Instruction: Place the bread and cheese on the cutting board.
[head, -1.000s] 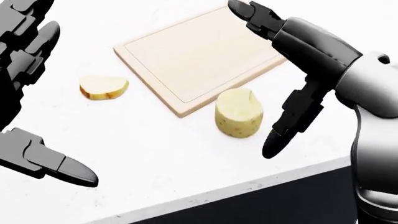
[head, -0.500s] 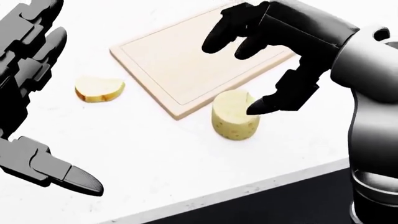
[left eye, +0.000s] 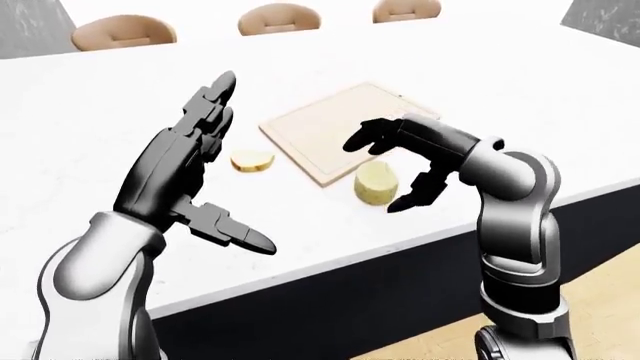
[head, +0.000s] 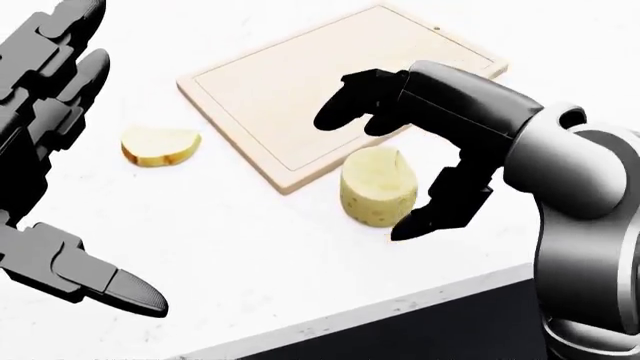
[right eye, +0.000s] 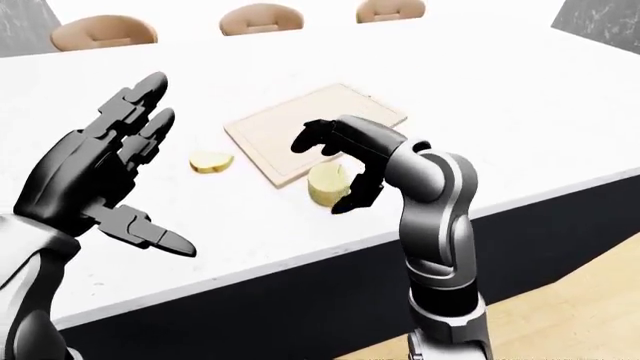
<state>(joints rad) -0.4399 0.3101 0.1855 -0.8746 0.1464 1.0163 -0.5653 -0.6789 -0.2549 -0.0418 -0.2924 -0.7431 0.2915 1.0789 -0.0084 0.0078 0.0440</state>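
**Right hand arched over the cheese, nothing on the board yet**

Closest to the camera in the head view is the left hand (head: 45, 172), way over on the left edge, raised off the counter (head: 250, 255) with its fingers spread wide and the thumb poking out low. It's holding nothing and it's well apart from all the food.

Next up, the right hand (head: 400, 161) is curled over the cheese (head: 377, 187). Two fingers hang above the cheese's top-left side, and the thumb tip sits low just to its right. The fingers stand around it but aren't closed, so I'd call that hand open. I can't tell if the thumb is actually touching.

The cheese is a stubby yellow cylinder standing on the white counter, just off the lower edge of the cutting board (head: 270, 97). The bread (head: 158, 145) slice lies flat on the counter, left of the board, near it but not touching.

Past the counter, the left-eye view shows three tan chair backs (left eye: 279, 18).
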